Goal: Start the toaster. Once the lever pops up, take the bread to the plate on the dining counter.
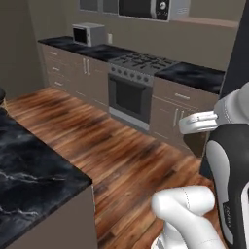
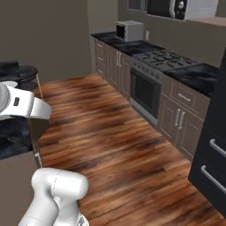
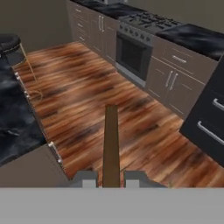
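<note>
Bread (image 3: 111, 144) edge-on between my gripper (image 3: 111, 178) fingers, clamped tight. Toasting looks done; I'm mid-carry over wood floor (image 3: 100, 100). Dining counter (image 3: 13, 113) beside me; plate delivery remains.

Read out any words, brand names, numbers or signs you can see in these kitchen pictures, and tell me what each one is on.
None can be read.
Robot arm: a small dark marking low on its black panel in the left base view, too small and blurred to read.
Microwave on the counter: no legible label.
Oven: no legible label.
</note>
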